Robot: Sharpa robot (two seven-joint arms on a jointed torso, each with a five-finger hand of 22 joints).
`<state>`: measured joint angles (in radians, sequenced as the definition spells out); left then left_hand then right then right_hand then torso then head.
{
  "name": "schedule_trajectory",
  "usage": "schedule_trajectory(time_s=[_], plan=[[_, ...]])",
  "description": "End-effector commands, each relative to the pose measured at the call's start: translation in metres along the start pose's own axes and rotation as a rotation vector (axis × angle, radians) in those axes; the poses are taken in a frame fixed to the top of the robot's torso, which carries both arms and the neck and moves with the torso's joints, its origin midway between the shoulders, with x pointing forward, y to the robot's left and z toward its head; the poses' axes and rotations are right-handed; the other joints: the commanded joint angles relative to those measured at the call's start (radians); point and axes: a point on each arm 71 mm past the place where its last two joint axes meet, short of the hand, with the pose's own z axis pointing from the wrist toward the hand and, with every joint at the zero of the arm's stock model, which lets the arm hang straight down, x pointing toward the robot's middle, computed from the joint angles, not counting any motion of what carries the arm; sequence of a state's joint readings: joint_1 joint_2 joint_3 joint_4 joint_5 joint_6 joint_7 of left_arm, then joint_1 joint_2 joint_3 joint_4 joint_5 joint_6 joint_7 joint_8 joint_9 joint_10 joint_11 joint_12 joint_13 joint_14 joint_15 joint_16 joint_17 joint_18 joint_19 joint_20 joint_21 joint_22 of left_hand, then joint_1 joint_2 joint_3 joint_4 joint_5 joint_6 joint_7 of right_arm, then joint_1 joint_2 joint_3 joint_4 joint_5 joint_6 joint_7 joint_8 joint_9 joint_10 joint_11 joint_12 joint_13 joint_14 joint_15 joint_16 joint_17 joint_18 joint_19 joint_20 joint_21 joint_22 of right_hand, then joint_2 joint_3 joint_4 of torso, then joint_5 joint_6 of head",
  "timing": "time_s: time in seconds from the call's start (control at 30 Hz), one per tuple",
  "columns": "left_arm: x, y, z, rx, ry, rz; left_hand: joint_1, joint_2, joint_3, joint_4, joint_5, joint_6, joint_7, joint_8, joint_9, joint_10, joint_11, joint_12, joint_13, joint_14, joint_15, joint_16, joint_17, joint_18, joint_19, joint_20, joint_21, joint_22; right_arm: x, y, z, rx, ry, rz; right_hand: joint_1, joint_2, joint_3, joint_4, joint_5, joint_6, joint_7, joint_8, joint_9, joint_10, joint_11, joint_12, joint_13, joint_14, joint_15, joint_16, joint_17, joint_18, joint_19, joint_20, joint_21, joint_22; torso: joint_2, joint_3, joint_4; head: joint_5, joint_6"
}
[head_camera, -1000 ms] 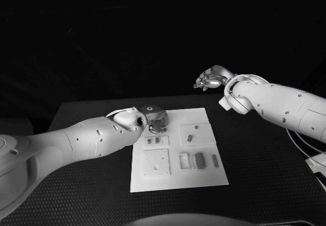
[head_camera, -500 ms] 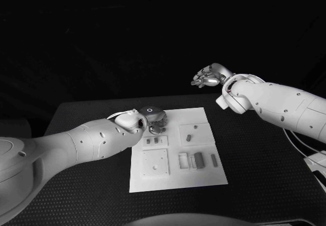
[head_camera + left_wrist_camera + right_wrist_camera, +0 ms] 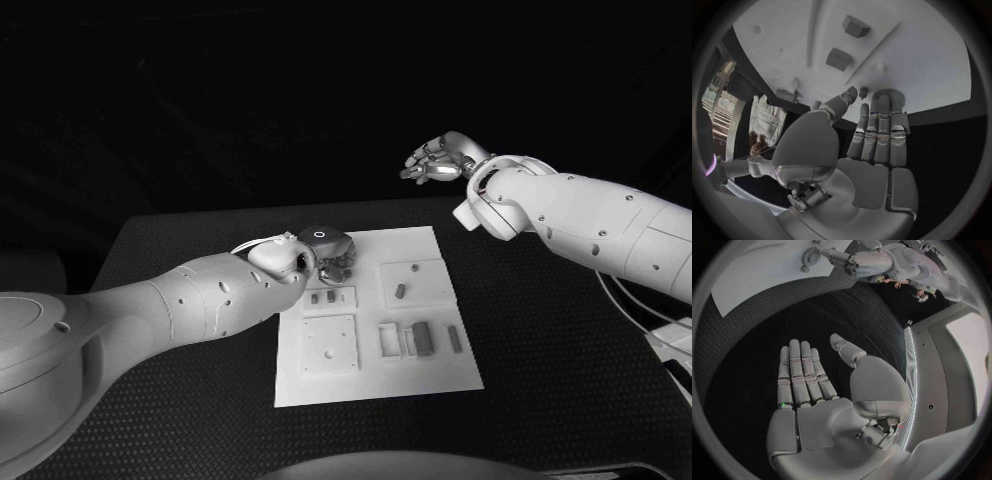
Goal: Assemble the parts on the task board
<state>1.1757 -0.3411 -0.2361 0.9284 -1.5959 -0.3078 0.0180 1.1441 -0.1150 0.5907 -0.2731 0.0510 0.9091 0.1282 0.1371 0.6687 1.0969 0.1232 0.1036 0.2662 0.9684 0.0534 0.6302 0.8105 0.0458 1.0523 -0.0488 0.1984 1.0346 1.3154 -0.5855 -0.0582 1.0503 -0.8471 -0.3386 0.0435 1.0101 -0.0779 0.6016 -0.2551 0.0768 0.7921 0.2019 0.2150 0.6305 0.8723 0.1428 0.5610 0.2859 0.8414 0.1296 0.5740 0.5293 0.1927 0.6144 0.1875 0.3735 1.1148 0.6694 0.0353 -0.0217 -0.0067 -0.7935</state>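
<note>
Board: the white board [image 3: 378, 360] lies flat in the middle of the black table [image 3: 548, 330], its long axis running away from the robot, the far end a little narrower in the head view.
Parts on the board: small grey parts sit on raised square pads. I count two short ones side by side on the pad near the left hand [image 3: 330, 296], one slanted part [image 3: 402, 292] on the far right pad, and two bars side by side on the near right [image 3: 421, 341], their long axes along the board's length.
Plain pad: the near left pad [image 3: 330, 345] carries small dark marks, too small to tell apart.
Left hand: it hangs over the board's far left corner [image 3: 333, 258], fingers pointing down toward the surface. In the left wrist view the fingers [image 3: 881, 131] lie straight and side by side, the thumb off to one side, with a small dark part between its tip and the fingertips; the tips are just above the white board [image 3: 898, 55], and whether they touch it I cannot tell.
Right hand: raised well above and behind the table's far edge [image 3: 438, 163], well apart from the board. In the right wrist view its fingers [image 3: 802, 371] are stretched out flat and close together, thumb apart, holding nothing.
Writing: none I can read on the board or the parts.
</note>
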Motion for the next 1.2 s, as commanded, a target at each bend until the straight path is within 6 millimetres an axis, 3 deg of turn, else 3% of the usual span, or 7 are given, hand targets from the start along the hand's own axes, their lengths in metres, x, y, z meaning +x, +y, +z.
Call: schedule_trajectory(time_s=[0.03, 0.5, 1.2], plan=[[0.001, 0.001, 0.0, -0.007, 0.009, -0.003, 0.003, 0.011, -0.003, 0.003, 0.002, 0.008, 0.002, 0.006, -0.001, 0.005, -0.001, -0.006, 0.0, -0.006, -0.003, 0.003, 0.002, 0.011, -0.004, 0.0, 0.005, 0.002, 0.0, 0.002, 0.0, -0.018, -0.002, 0.004, 0.008, -0.001, -0.004, 0.0, 0.003, -0.003, 0.006, -0.002, -0.002, 0.006, 0.003, -0.006, -0.003, 0.008, 0.002, -0.008, 0.002, -0.008, -0.001, 0.005, -0.006, 0.001, -0.001, -0.0013, 0.0005, -0.002, -0.003], [0.01, -0.002, 0.001, -0.002, 0.034, -0.009, 0.006, 0.026, -0.003, -0.001, 0.002, 0.03, 0.0, 0.02, -0.012, 0.038, -0.012, -0.005, 0.009, 0.017, -0.016, 0.018, 0.031, 0.015, 0.017, -0.012, 0.023, 0.035, 0.004, 0.006, 0.0, -0.026, 0.007, 0.007, 0.01, -0.001, -0.006, 0.0, 0.003, -0.003, 0.007, -0.001, -0.004, 0.008, 0.004, -0.009, -0.01, 0.011, 0.002, -0.017, 0.005, -0.008, -0.001, 0.006, -0.009, 0.004, -0.001, -0.0011, -0.0004, -0.006, -0.006], [0.015, -0.007, 0.003, 0.006, 0.05, -0.023, -0.001, 0.034, -0.001, 0.0, 0.002, 0.017, -0.001, 0.015, -0.028, 0.029, -0.011, -0.025, 0.006, 0.029, -0.022, 0.018, 0.046, 0.013, 0.026, -0.018, 0.027, 0.052, 0.005, 0.007, 0.001, -0.025, 0.013, 0.008, 0.012, -0.001, -0.007, -0.001, 0.003, -0.003, 0.008, -0.001, -0.007, 0.011, 0.004, -0.01, -0.017, 0.014, 0.002, -0.026, 0.008, -0.007, -0.001, 0.007, -0.012, 0.006, -0.002, -0.0003, 0.0014, -0.013, -0.01]])
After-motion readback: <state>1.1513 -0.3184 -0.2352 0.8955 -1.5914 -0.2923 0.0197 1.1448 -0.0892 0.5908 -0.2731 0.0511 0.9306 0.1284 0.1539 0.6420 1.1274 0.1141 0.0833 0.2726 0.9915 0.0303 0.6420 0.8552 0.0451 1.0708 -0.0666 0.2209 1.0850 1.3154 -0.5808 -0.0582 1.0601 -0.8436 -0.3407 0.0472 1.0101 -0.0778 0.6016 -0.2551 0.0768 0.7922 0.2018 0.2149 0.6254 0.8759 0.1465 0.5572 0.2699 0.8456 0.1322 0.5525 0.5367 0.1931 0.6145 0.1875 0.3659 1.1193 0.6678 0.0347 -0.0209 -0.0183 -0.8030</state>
